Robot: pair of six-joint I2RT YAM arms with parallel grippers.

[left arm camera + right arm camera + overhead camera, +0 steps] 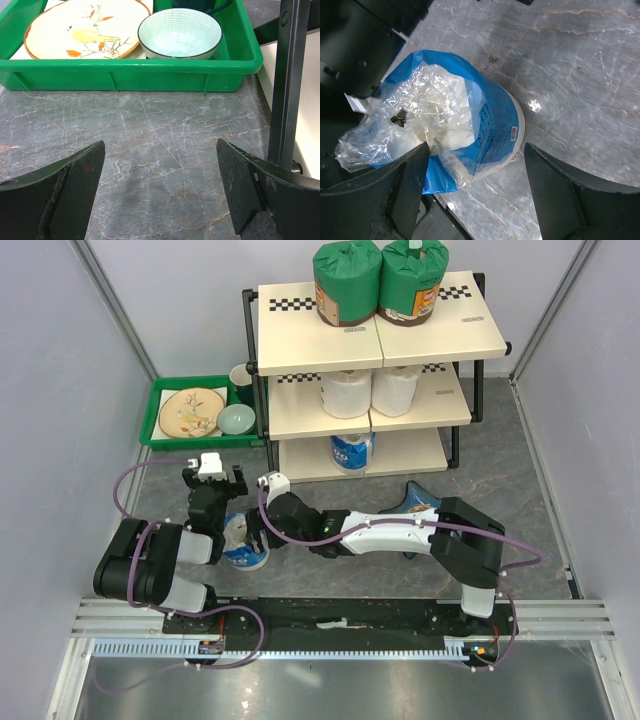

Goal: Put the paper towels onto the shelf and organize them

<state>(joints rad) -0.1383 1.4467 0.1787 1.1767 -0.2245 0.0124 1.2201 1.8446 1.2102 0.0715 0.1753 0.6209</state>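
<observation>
The shelf stands at the back. Two green-wrapped paper towels sit on its top board, two plain white ones on the middle board, and one blue-and-white one on the bottom board. Another blue-and-white roll stands on the table by the left arm. In the right wrist view this roll reaches left past the left finger of my open right gripper, whose tip overlaps its wrapping. My right gripper reaches across to it. My left gripper is open and empty over bare table.
A green tray left of the shelf holds a plate, a bowl and a mug. A shelf leg is close to the left gripper's right finger. A blue star-shaped dish lies partly under the right arm.
</observation>
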